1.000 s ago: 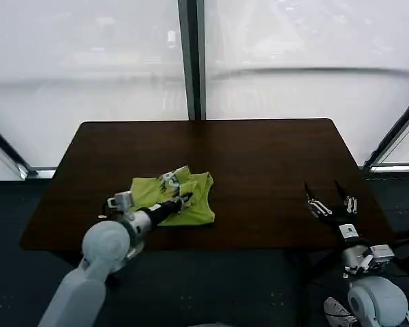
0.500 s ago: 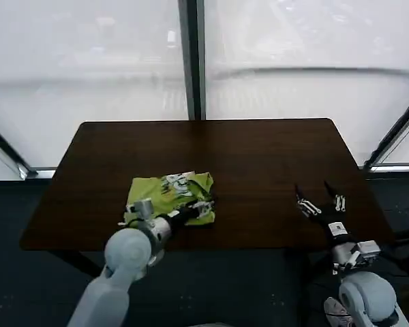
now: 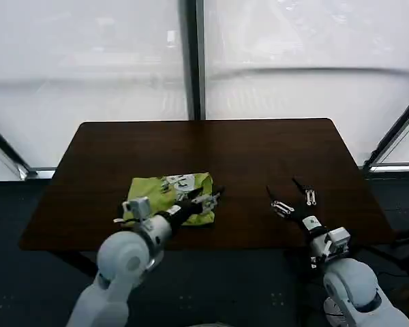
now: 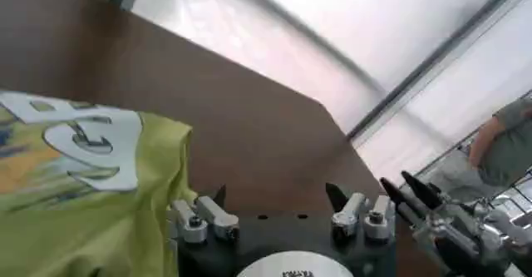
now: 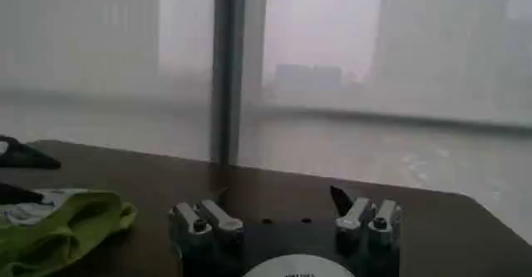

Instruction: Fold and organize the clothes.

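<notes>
The clothes are one lime-green T-shirt (image 3: 165, 194), folded into a small bundle at the table's front left, white print up. In the left wrist view the T-shirt (image 4: 75, 212) lies beside one finger. My left gripper (image 3: 208, 199) hovers open just past the bundle's right edge, with nothing between its fingers; the left gripper (image 4: 277, 197) looks out over bare wood. My right gripper (image 3: 291, 195) stands open over the table right of centre, well apart from the shirt. From the right wrist, that gripper (image 5: 278, 195) points toward the windows.
The dark brown table (image 3: 259, 150) has bare wood behind and to the right of the shirt. Frosted window panes and a dark mullion (image 3: 191, 61) stand behind it. The front edge runs close under both grippers.
My left gripper slid right across the shirt to its right edge, and the raised fold now lies flatter. My right gripper moved left, from the table's right edge toward the middle.
</notes>
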Tool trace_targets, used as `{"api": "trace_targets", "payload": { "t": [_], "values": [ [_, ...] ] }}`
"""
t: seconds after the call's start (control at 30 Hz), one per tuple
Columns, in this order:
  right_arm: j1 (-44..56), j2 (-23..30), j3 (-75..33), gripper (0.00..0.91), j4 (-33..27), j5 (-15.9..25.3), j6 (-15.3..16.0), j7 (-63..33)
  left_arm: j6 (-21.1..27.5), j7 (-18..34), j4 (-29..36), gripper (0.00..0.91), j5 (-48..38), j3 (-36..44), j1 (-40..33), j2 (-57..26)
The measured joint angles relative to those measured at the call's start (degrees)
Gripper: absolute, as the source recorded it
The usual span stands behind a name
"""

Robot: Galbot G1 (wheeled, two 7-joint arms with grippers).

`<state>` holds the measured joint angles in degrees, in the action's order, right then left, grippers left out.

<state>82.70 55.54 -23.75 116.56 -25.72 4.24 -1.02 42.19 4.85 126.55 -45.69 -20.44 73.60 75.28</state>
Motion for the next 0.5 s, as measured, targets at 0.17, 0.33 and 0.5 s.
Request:
{"api": "trace_targets", "payload": {
  "t": [0.17, 0.33, 0.5],
  "values": [
    [-7.71, 0.32, 10.71, 0.878, -1.47, 2.17, 4.03, -4.81, -2.85, 0.01, 2.61, 0.878, 2.23, -6.37, 2.57, -5.27],
    [-15.35, 2.25, 22.09, 0.878, -4.31, 4.38, 7.71, -6.23, -4.49, -0.10, 3.71, 0.878, 4.25, -11.32, 5.66, -7.17],
    [-20.24, 1.24, 29.66, 0.878, -4.62, 9.50, 5.57, -0.55, -4.78, 0.19, 3.99, 0.878, 4.51, -14.53, 7.45, -7.95]
  ]
}}
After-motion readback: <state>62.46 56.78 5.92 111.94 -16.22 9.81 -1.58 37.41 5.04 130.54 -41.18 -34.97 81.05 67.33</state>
